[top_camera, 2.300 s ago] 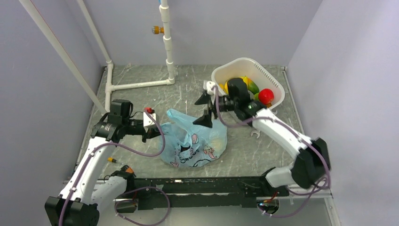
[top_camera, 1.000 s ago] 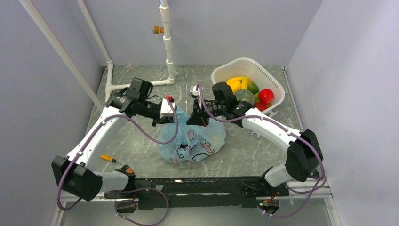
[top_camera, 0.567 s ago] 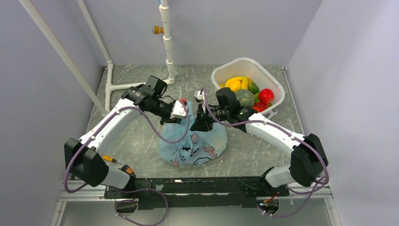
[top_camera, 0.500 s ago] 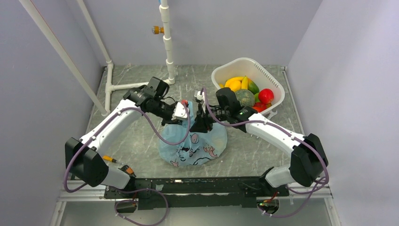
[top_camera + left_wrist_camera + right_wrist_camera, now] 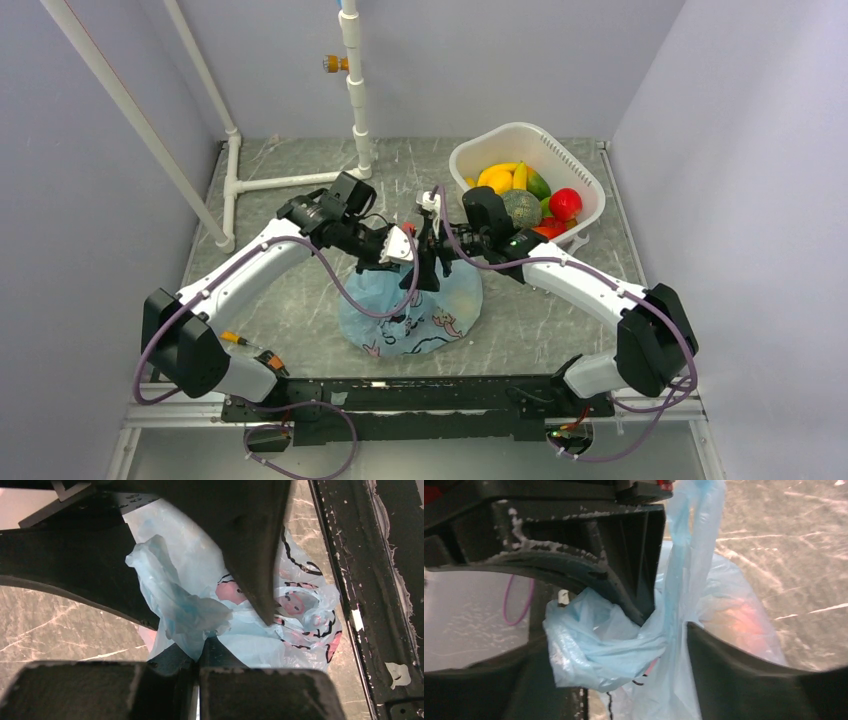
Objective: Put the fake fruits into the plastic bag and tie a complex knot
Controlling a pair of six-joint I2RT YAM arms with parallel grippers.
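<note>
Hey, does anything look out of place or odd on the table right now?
Yes. Several fake fruits sit in the white basket, yet the left gripper already pinches bunched film of the plastic bag, as if for tying. An orange-handled tool also lies loose near the left arm's base.

Both arms reach from their near bases toward the middle of the table, forearms angled inward so the wrists face each other. The left gripper [image 5: 397, 250] and right gripper [image 5: 430, 254] meet tip to tip, tilted steeply toward each other. The left fingers [image 5: 165, 690] are pressed together, pinching a fold of the plastic bag [image 5: 420, 315]. The right fingers [image 5: 744, 680] stand apart, straddling the left gripper's tip.
</note>
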